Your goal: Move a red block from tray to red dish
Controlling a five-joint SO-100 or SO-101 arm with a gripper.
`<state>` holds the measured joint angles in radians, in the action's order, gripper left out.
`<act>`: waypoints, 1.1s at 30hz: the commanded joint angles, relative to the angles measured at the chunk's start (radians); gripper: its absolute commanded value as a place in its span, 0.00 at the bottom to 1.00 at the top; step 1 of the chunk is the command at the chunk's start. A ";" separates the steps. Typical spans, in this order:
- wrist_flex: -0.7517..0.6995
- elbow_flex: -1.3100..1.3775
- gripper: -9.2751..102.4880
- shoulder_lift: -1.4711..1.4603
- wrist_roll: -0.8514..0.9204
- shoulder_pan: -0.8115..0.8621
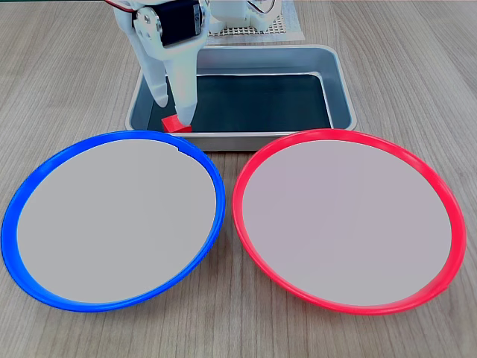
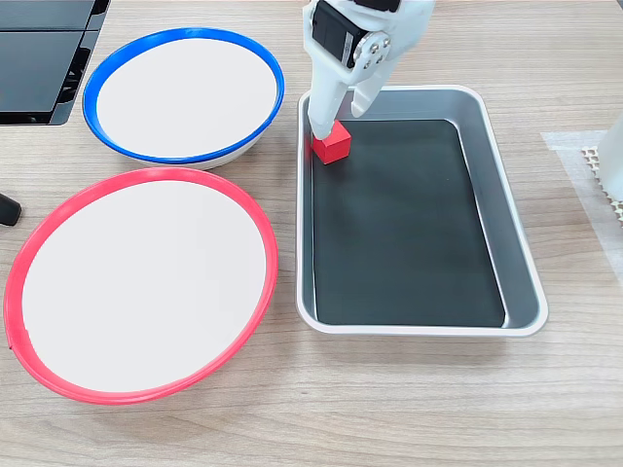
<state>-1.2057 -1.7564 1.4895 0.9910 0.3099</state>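
Note:
The red block (image 1: pixel 176 124) (image 2: pixel 332 145) lies on the dark floor of the tray (image 1: pixel 339 82) (image 2: pixel 521 253), in the corner nearest the blue dish. My white gripper (image 1: pixel 173 112) (image 2: pixel 341 122) hangs low over that corner, open. In both fixed views one fingertip (image 1: pixel 184 119) (image 2: pixel 320 126) reaches down to the block's top edge, while the other finger stays higher and off to the side. Nothing is held. The red dish (image 1: pixel 447 224) (image 2: pixel 263 243) sits on the table beside the tray, with nothing in it.
A blue-rimmed dish (image 1: pixel 212 186) (image 2: pixel 263 68) with nothing in it sits next to the red one, close to the tray corner where the gripper is. A dark device (image 2: pixel 39 58) lies at the table edge. A white perforated mat (image 1: pixel 253 30) lies behind the tray.

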 commanded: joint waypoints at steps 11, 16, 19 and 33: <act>0.089 -0.008 0.23 -0.063 0.031 0.020; 0.110 -0.018 0.21 -0.089 0.046 0.021; 0.112 -0.038 0.21 -0.086 0.055 0.018; 0.015 -0.011 0.08 0.005 0.029 -0.020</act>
<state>-1.1459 -1.8208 1.4174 1.0339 0.3053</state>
